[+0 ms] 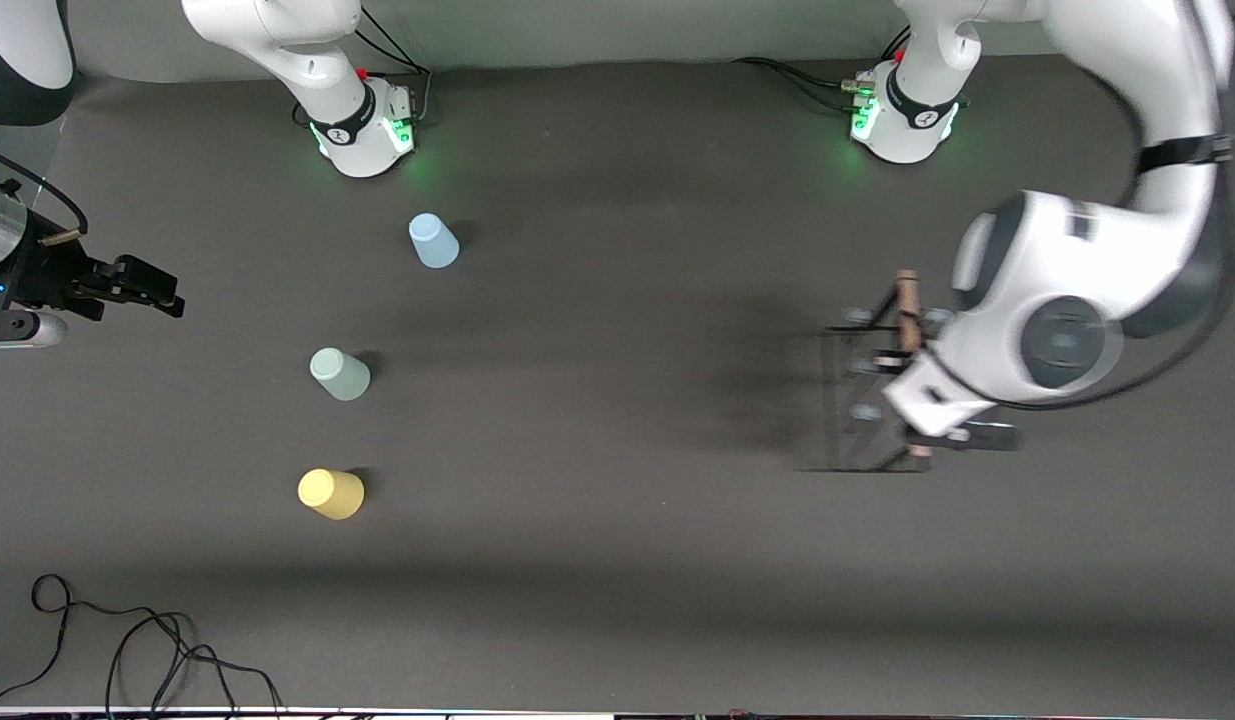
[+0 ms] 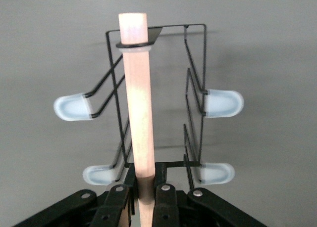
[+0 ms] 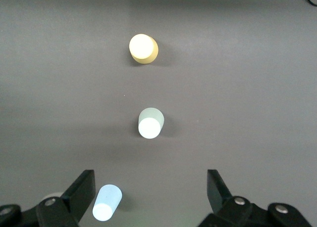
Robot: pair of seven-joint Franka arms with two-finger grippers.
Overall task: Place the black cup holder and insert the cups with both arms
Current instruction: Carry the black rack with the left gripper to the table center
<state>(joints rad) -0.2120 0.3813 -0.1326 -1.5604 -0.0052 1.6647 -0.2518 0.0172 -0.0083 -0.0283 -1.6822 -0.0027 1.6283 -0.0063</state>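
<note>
My left gripper (image 1: 919, 398) is shut on the light wooden bar handle (image 2: 137, 98) of the black cup holder (image 1: 857, 400). It holds the rack over the table at the left arm's end. The rack's wire frame (image 2: 195, 83) and pale-tipped pegs (image 2: 223, 102) hang below the handle. Three cups stand upside down in a row toward the right arm's end: light blue (image 1: 433, 241), mint green (image 1: 339, 374) and yellow (image 1: 330, 493). My right gripper (image 1: 167, 295) is open and empty, up in the air at that end. In its wrist view (image 3: 151, 185) the blue cup (image 3: 107, 203), green cup (image 3: 150, 122) and yellow cup (image 3: 143, 48) lie below.
The two arm bases (image 1: 362, 125) (image 1: 902, 115) stand along the table edge farthest from the front camera. A loose black cable (image 1: 127, 650) lies at the nearest edge, toward the right arm's end. Dark bare tabletop (image 1: 617, 400) lies between the cups and the rack.
</note>
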